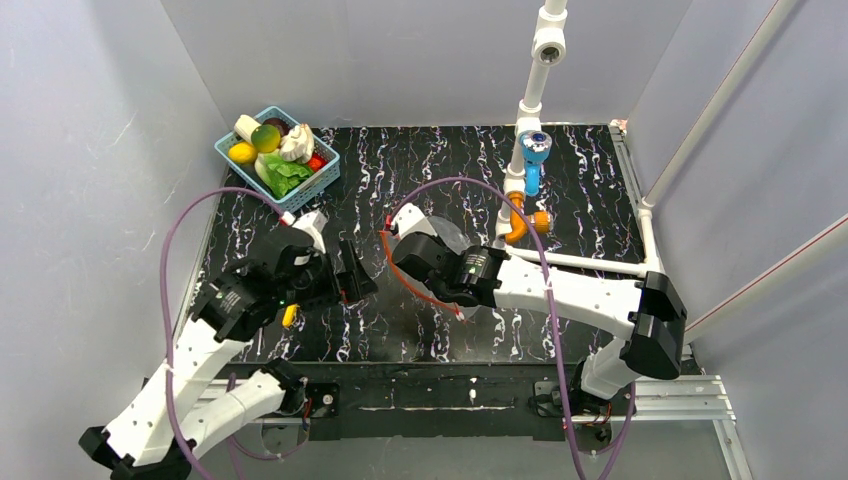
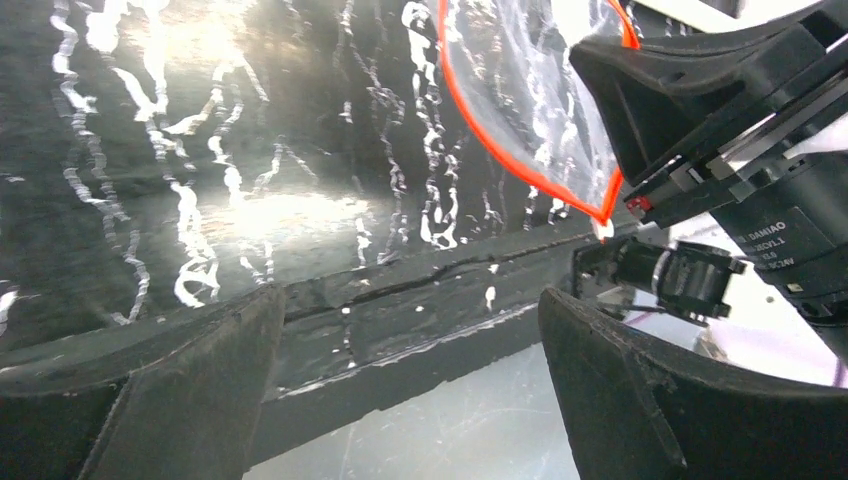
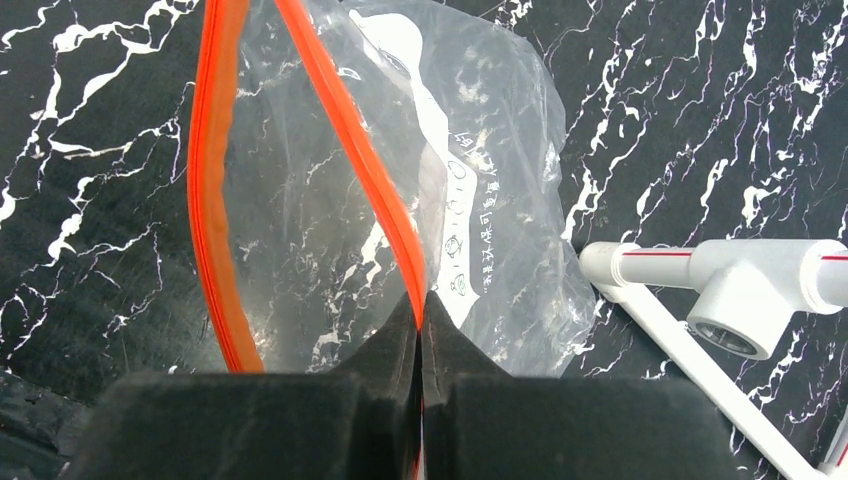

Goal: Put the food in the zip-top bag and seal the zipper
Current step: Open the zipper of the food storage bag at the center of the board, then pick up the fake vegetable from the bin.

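Your right gripper (image 3: 420, 335) was pinched shut on the zipper (image 3: 214, 200) of the zip-top bag (image 3: 490, 190), its mouth gaping, at the middle of the table (image 1: 600, 180). Your left gripper (image 2: 410, 390) stood wide open and empty beside it. The food (image 1: 285, 175) lay in the far-left blue basket (image 1: 318, 187).

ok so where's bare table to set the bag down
Bare table between basket and pipe stand along the far edge, and right of the stand. Crowded near middle: right fingers hold the bag there, left fingers beside it.

The left arm (image 1: 172, 388) and right arm (image 1: 570, 285) pair white shells with black joint housings, each trailing a looped purple cable (image 1: 165, 275), and the left tool (image 2: 410, 340) and right tool (image 3: 420, 310) have matte black wedge fingers (a motor label (image 2: 775, 240) reads DAMIAO).
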Robot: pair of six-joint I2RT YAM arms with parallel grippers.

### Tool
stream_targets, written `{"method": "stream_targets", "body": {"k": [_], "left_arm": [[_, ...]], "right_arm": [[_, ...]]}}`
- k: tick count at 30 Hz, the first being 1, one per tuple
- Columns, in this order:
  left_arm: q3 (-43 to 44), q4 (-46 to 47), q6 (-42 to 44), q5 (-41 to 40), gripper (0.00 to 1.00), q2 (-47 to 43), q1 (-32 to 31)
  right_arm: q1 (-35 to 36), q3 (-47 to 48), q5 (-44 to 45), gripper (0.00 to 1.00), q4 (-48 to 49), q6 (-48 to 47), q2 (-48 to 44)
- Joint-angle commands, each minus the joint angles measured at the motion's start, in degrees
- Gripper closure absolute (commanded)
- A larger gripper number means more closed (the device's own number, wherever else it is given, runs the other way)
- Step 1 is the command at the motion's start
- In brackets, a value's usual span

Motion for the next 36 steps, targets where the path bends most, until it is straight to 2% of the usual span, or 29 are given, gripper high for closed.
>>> {"method": "stream_targets", "body": {"k": [1,3,5,9,12,14,17,21,26,27,28,30,31,33,35,36], "left_arm": [[7.85,-10.22,4.5,-12.08,0.02,2.89,0.84],[11.49,-11.81,5.84,-17.81,0.02,6.73,2.38],[13.19,-10.3,7.3,-20.29,0.02,10.47,7.13],[13.94,-2.44,10.14,-16.14,0.02,15.39,21.19],[15.07,5.47,12.21,-16.85,0.02,20.6,26.97],[16.23,10.92,13.23,-17.99,0.02,24.94,29.31],[20.36,16.09,12.41,-14.91,0.02,32.85,33.19],[23.91,24.87,15.04,-17.86,0.02,42.53,34.57],[18.16,48.38,17.86,-15.97,0.02,47.47,35.22],[16.91,54.08,16.14,-16.57,0.02,48.14,35.2],[16.77,55.78,11.66,-17.67,0.02,49.57,35.56],[17.26,56.31,-4.82,-15.21,0.05,52.51,38.65],[15.84,59.73,-12.6,-13.71,0.11,54.48,39.59],[16.41,59.35,-22.81,-13.25,0.18,57.33,40.44],[15.09,62.77,-34.49,-13.65,0.2,59.83,40.65],[16.46,59.29,-38.82,-14.57,0.22,60.75,40.6]], "right_arm": [[-0.38,2.65,0.79,0.99,1.7,-2.08,-1.33],[-0.74,1.87,-0.32,0.99,2.64,-2.49,-1.99],[-1.45,1.1,-1.5,0.99,3.17,-2.45,-2.45],[-2.7,0.11,-3.62,0.99,3.98,-1.81,-3.29],[-3.0,-1.39,-6.26,0.99,5.9,-1.86,-4.46],[-3.3,-2.11,-7.28,0.99,6.51,-1.69,-4.82],[-4.15,-3.25,-8.52,0.99,6.85,-1.69,-5.56],[-6.34,-4.66,-12.13,0.99,8.07,-1.72,-7.47],[-7.19,-5.61,-14.75,0.99,8.9,-1.87,-9.39],[-7.37,-5.85,-14.94,0.99,9.03,-1.59,-9.7],[-7.43,-6.17,-15.35,0.99,9.32,-1.48,-9.9],[-7.64,-6.72,-15.91,0.99,9.52,-1.24,-9.81],[-7.7,-7.05,-15.98,0.99,9.81,-1.4,-9.58],[-8.03,-6.99,-15.87,0.99,9.86,-1.51,-9.22],[-8.27,-7.43,-16.31,0.99,10.33,-1.41,-8.97],[-8.3,-7.28,-16.4,0.99,10.3,-1.33,-8.73]]}}
